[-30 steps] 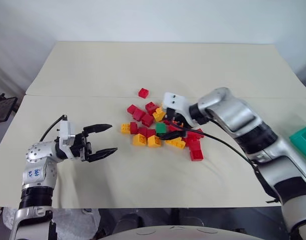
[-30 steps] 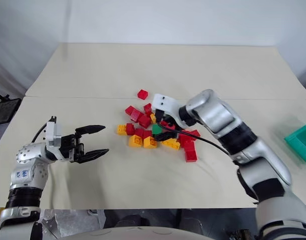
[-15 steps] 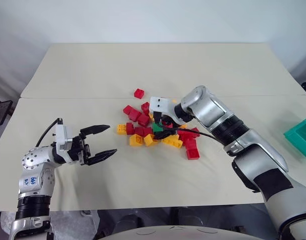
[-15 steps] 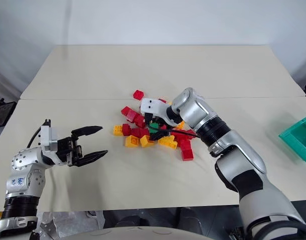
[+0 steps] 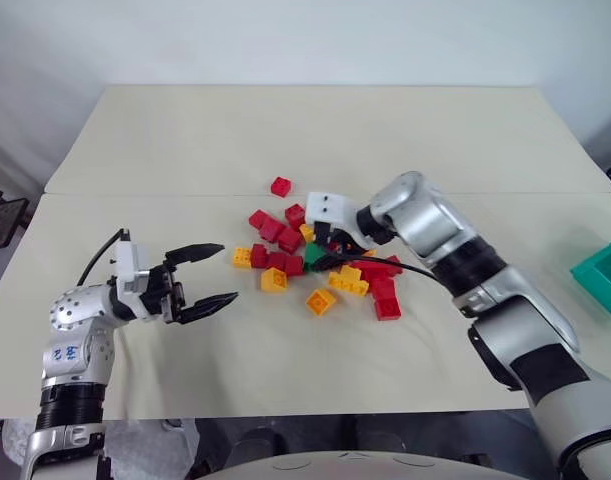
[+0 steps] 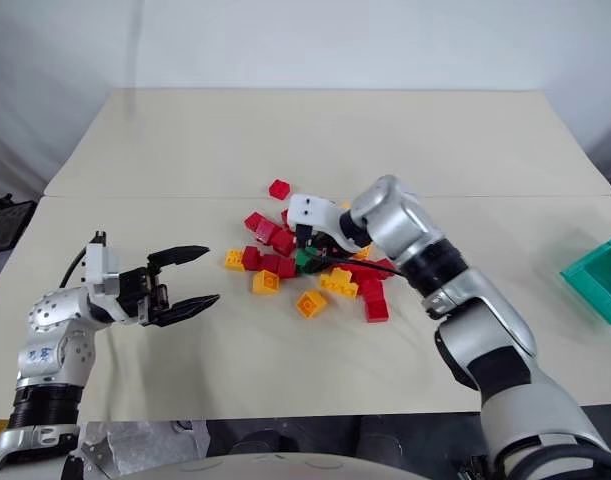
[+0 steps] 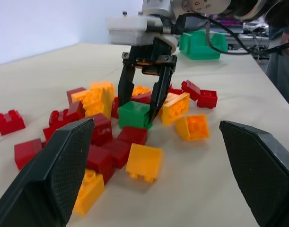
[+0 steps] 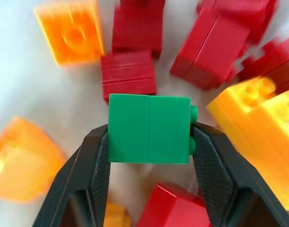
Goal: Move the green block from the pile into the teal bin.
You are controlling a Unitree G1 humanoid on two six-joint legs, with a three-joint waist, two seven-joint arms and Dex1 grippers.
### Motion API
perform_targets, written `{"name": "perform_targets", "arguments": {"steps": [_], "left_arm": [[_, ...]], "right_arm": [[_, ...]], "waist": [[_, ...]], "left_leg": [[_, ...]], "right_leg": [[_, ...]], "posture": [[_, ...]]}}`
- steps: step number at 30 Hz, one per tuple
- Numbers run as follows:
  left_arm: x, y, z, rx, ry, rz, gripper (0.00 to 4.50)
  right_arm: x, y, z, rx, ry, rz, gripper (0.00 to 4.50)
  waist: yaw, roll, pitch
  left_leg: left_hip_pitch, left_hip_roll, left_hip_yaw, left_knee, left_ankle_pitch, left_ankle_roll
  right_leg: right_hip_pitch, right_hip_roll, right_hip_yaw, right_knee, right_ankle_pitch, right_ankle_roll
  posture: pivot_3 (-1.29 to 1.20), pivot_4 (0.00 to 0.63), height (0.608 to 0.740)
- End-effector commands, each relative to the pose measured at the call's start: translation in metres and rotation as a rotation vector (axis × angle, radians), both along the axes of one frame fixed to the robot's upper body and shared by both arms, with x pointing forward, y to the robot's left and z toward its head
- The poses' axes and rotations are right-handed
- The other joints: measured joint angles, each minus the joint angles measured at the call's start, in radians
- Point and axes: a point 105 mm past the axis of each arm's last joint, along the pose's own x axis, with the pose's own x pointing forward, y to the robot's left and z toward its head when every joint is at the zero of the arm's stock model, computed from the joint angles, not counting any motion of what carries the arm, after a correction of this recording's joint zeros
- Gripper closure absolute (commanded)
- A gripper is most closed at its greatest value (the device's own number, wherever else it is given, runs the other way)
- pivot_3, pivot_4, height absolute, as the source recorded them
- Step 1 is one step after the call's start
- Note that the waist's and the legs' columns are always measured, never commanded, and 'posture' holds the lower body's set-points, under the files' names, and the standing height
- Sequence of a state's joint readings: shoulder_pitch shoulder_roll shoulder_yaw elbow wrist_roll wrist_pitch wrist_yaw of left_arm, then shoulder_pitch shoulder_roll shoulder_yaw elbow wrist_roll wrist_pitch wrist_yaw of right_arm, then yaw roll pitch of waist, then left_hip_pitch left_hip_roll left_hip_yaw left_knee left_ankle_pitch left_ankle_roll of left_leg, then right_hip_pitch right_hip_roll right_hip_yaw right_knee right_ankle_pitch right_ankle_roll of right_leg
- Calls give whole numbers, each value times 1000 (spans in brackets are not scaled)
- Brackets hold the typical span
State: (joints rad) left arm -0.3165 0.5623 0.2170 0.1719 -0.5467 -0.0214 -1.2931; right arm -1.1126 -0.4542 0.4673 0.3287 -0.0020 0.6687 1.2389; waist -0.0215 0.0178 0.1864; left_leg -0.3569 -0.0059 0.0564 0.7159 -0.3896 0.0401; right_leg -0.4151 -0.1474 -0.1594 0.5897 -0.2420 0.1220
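I see the pile (image 5: 320, 255) mid-table (image 5: 285, 130); the bin (image 5: 603, 275) lies far right of it, one brick (image 5: 280, 186) just behind.

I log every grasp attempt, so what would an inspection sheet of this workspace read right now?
Surface: beige table, seam across it.
Job's things: green block between the right claw's fingers, at the pile; teal bin at the table's right edge.
Clutter: one red brick apart behind the pile, one orange brick apart in front.
Grippers: right claw shut on the green block; left claw open, holding nothing.
Cables: black cable along the right arm.
Surroundings: pale wall.
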Motion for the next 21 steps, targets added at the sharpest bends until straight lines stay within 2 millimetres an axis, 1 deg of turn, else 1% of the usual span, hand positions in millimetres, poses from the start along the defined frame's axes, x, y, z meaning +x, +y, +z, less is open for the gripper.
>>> {"name": "perform_targets", "arguments": {"steps": [1,5,7,9,10,11,14,17,19,20,21], "left_arm": [[1,-12,10,-4,-31,-44,0],[6,-25,14,-3,-36,-58,0],[18,-42,16,7,-46,-29,0],[27,-59,18,11,-52,-34,0],[29,-65,20,11,-52,-39,0],[31,-71,22,9,-56,-48,0],[36,-85,29,-5,-67,-71,0],[45,-105,36,-25,-67,-86,0],[46,-112,38,-30,-70,-104,0],[48,-119,38,-31,-68,-112,0],[50,-127,38,-33,-63,-123,0]], "right_arm": [[-5,-13,45,172,-117,-34,2410],[-9,-40,58,251,-219,-119,2410],[-15,-77,70,346,-308,-252,2410],[-18,-118,85,471,-445,-453,2410],[-19,-138,87,494,-491,-558,2410],[-22,-156,85,495,-511,-652,2410],[-36,-196,88,527,-581,-846,2410],[-58,-251,85,513,-648,-1101,2410],[-67,-269,82,507,-665,-1195,2410],[-73,-282,80,491,-689,-1257,2410],[-83,-303,74,469,-711,-1356,2410]], "waist": [[-1,0,0],[-1,0,0],[9,0,0],[27,0,0],[35,0,0],[40,0,0],[44,0,0],[46,0,0],[46,0,0],[46,0,0],[46,0,0]], "left_leg": [[0,0,0,0,0,0],[0,0,1,-1,0,0],[0,0,1,-1,0,0],[0,0,2,-1,0,0],[-1,0,2,0,0,0],[-1,-1,2,0,0,0],[0,0,5,0,0,0],[0,1,7,-1,0,0],[0,0,9,-1,0,0],[0,0,9,-1,0,1],[1,0,9,-1,0,1]], "right_leg": [[0,0,0,0,0,0],[0,0,0,-1,0,0],[0,1,0,-1,0,0],[0,0,0,-1,0,0],[0,0,0,-1,0,1],[0,0,0,-1,1,1],[0,0,1,-1,1,1],[0,2,1,-1,1,1],[0,2,2,-1,1,1],[0,2,2,-1,1,1],[0,2,2,-1,1,1]], "posture": [[0,150,740],[0,150,740],[0,150,740],[0,150,740],[0,150,740],[0,150,740],[0,150,740],[0,150,740],[0,150,740],[0,150,740],[0,150,740]]}}
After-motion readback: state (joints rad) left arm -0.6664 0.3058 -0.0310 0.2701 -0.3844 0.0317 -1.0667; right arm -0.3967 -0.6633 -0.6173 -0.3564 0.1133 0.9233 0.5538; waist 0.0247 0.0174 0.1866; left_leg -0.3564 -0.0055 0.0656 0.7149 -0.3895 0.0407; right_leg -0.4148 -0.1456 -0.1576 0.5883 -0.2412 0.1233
